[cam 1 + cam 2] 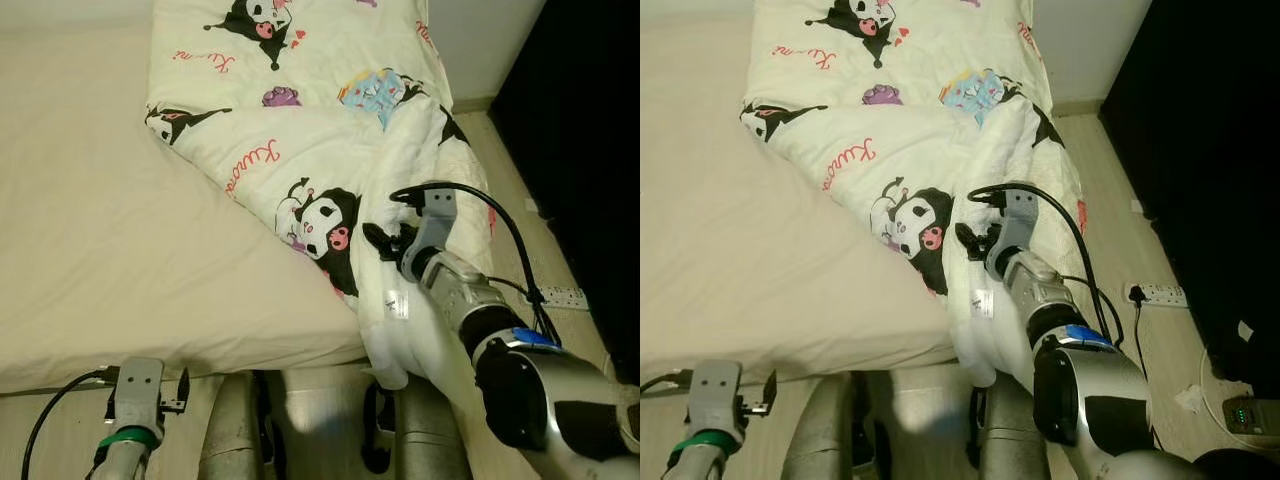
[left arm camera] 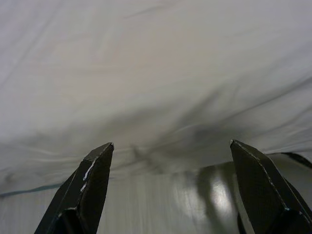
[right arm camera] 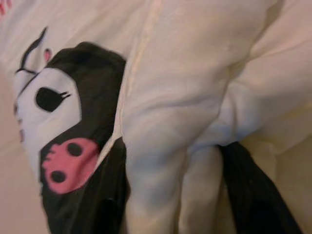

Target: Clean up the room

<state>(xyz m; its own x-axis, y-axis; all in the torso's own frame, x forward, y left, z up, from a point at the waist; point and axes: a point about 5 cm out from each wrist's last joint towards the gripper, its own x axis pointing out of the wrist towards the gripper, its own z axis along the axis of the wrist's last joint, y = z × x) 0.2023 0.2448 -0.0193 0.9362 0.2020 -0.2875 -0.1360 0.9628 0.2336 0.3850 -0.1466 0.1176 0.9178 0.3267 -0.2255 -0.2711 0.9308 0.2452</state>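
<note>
1. The cartoon-printed quilt [image 1: 300, 120] is lying across the far right part of the bed [image 1: 90, 250], its near corner bunching up and spilling over the bed's right edge toward the floor [image 1: 520, 180].
2. The right gripper [image 1: 385, 243] is reaching into that bunched corner, just beside a printed black-and-white character with a pink skull mark [image 1: 322, 222]; in the right wrist view a thick fold of the quilt is sitting between the two black fingers [image 3: 253, 190] (they are pressing on it from both sides), so the tool is clamped on the fabric.
3. A white care label [image 1: 396, 301] is showing on the hanging part of the quilt, right beside the right forearm.
4. The left gripper [image 2: 170, 146] is hanging low at the near edge of the bed, its fingers standing well apart with nothing between them; the left wrist view is looking at the pale sheet draping over the mattress side.
5. The cream sheet is covering the left and near part of the bed and is lying fairly smooth.
6. A white power strip [image 1: 562, 297] is resting on the floor to the right of the bed, with a black cable running near it, and a dark piece of furniture [image 1: 590, 120] is standing further right.
</note>
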